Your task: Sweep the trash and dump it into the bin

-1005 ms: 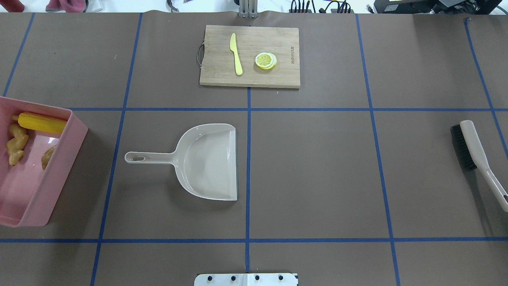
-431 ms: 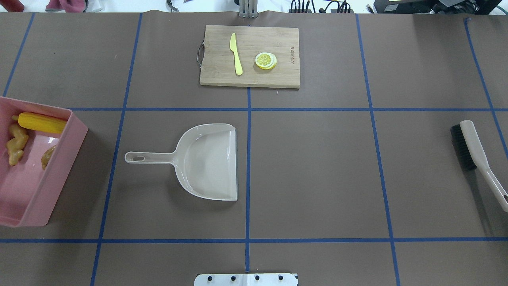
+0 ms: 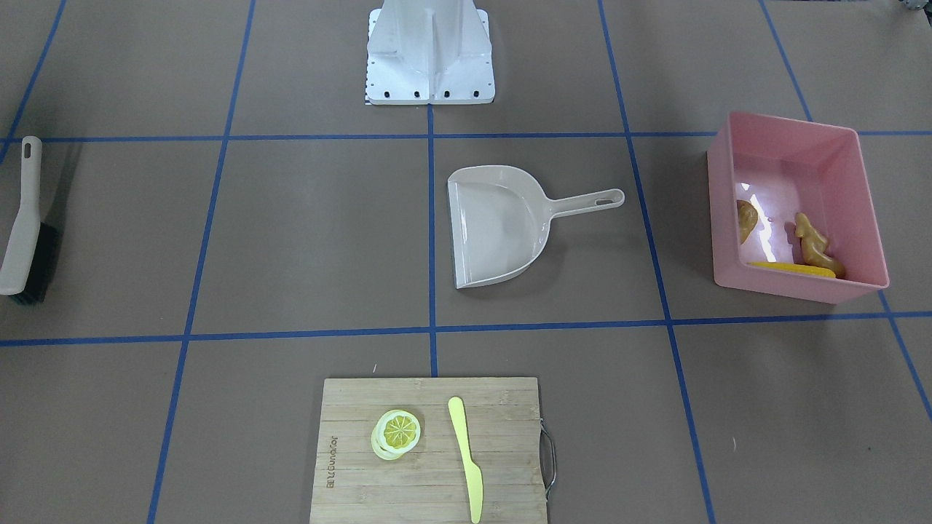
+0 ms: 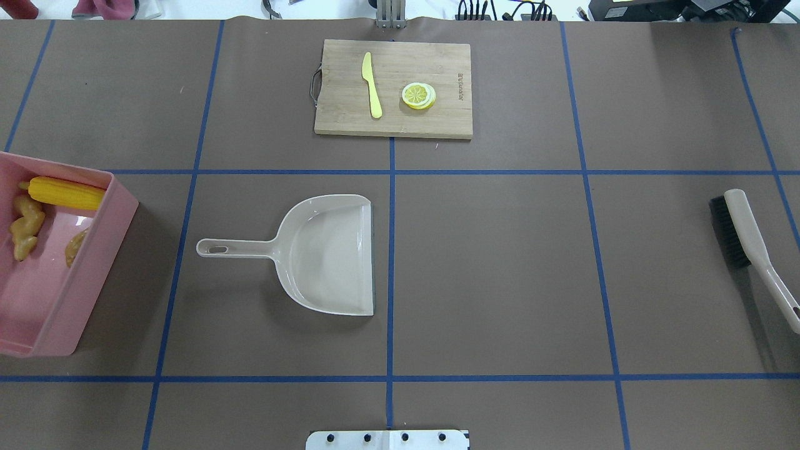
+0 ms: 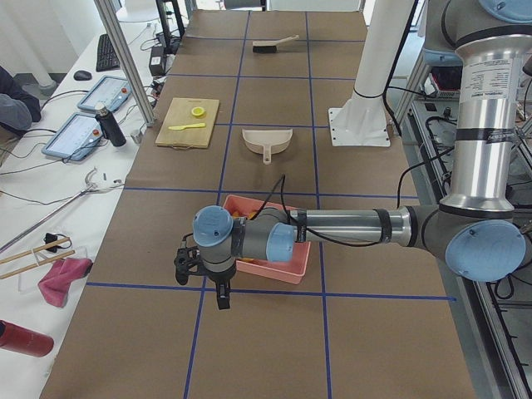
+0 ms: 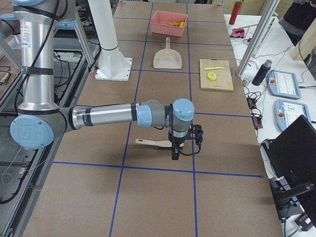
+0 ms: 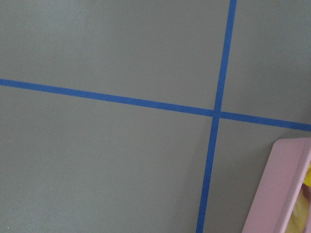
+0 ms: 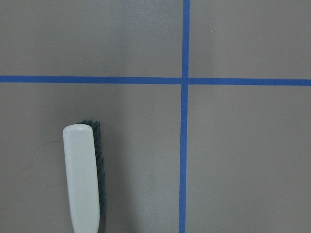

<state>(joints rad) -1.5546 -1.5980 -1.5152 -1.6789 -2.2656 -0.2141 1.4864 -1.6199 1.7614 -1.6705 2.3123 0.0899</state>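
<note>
The pink bin (image 4: pixel 94 262) stands at the table's left edge, but at the right in the front view (image 3: pixel 794 138). Inside lie the yellow corn cob (image 4: pixel 65 192), the tan ginger root (image 4: pixel 25 228) and the brown potato (image 4: pixel 76 245). The grey-beige dustpan (image 4: pixel 331 256) lies flat and holds nothing, mid-table. My left gripper (image 5: pixel 222 297) hangs over the table just beyond the bin's outer side; I cannot tell if it is open or shut. My right gripper (image 6: pixel 174 154) hangs beside the brush (image 6: pixel 150 143); I cannot tell its state either. No fingers show in the wrist views.
The brush (image 4: pixel 747 234) lies at the right edge, but at the left in the right wrist view (image 8: pixel 82 179). A wooden cutting board (image 4: pixel 437 62) at the far centre carries a pale yellow knife (image 4: pixel 372 84) and a lemon slice (image 4: pixel 418 95). The robot's base plate (image 3: pixel 429 80) is at the near edge.
</note>
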